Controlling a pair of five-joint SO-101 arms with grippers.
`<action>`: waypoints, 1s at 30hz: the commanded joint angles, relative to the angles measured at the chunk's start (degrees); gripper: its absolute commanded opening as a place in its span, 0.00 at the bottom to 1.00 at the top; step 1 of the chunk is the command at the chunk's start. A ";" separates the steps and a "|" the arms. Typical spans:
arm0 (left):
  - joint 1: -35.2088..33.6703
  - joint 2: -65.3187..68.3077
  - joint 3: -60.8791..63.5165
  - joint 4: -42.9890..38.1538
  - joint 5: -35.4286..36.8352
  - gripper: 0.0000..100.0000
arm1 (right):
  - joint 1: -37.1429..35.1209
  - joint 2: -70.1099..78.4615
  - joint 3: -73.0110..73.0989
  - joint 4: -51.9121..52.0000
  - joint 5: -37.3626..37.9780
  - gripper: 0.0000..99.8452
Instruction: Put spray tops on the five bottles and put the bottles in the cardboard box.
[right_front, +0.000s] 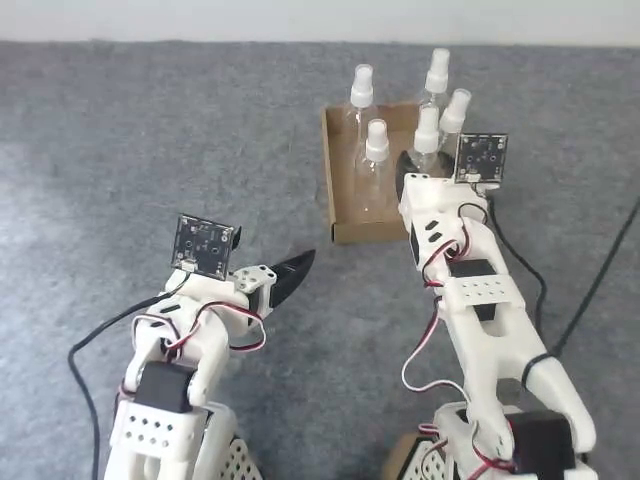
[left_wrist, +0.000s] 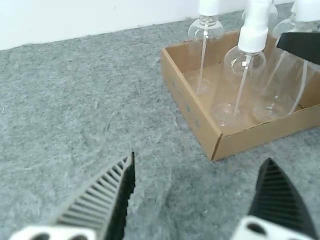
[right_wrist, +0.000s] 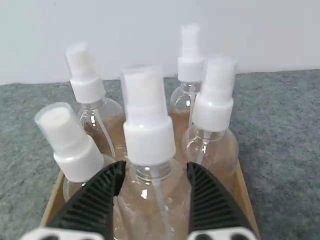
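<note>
I see a shallow brown cardboard box (right_front: 327, 170), open on top. Five clear, round-bodied bottles (right_front: 372, 178) stand upright inside it, close together, each capped with a white spray top (right_front: 377, 140). The fifth bottle (right_wrist: 150, 197), at the box's near right side, is pinched in the right gripper (right_wrist: 156, 167).

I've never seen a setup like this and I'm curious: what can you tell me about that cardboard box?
The cardboard box is a shallow brown tray with an open top and low walls. It lies flat on the grey felt-like table cover, just ahead of the right arm. Five clear bottles with white spray tops are upright inside it. The right gripper hangs over its near side, closed on one bottle.
</note>
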 joint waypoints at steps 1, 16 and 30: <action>0.00 -0.79 -0.31 -1.85 -0.44 0.36 | 0.31 -0.40 -0.26 -0.84 -0.70 0.01; -0.26 -0.79 -0.31 -1.85 -0.44 0.36 | -1.54 -0.48 2.90 -1.19 -0.70 0.01; -0.35 -0.79 -0.31 -1.85 -0.44 0.36 | -1.45 -0.48 2.99 -0.92 -0.70 0.01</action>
